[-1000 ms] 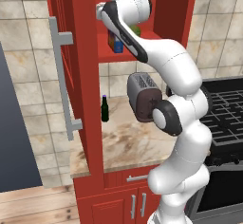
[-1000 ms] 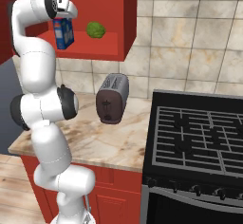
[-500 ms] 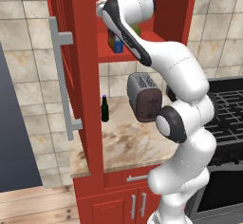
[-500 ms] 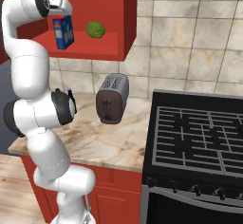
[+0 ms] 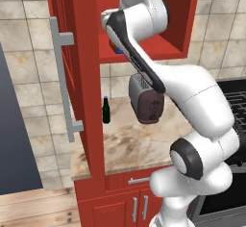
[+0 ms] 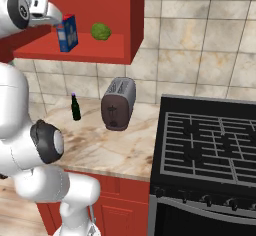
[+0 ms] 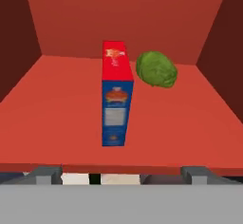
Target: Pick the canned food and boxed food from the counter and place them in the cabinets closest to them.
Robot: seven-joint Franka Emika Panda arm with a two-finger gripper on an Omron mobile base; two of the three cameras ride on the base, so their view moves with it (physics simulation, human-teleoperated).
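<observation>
The boxed food (image 7: 117, 95) stands upright on the red shelf of the open cabinet (image 7: 57, 123), near the shelf's front edge, with its blue side toward the hand camera and its red face on top; in the right base view the same carton (image 6: 67, 32) sits at the left part of the shelf. A round green vegetable (image 7: 156, 69) lies just beside it, further back and to the side, apart from the carton. The gripper (image 7: 121, 173) hangs in front of the shelf edge with its jaws spread wide and nothing between them; its two grey fingertips (image 7: 46, 173) sit on either side of the carton's line but clear of it. The cabinet's door (image 5: 65, 77) stands swung open, its long silver bar handle (image 5: 62, 84) running vertically. Below, the counter (image 6: 107, 152) is a beige-and-brown marbled slab on red base cabinets with small silver handles. On it stand a dark toaster (image 6: 118, 103) near the tiled wall and a small dark green bottle (image 6: 75, 107) well to its side. A black gas stove (image 6: 210, 145) with grated burners adjoins the counter. The wall behind is beige tile (image 6: 200, 35), and a wooden floor (image 5: 33, 209) shows at the lower edge of the left base view
</observation>
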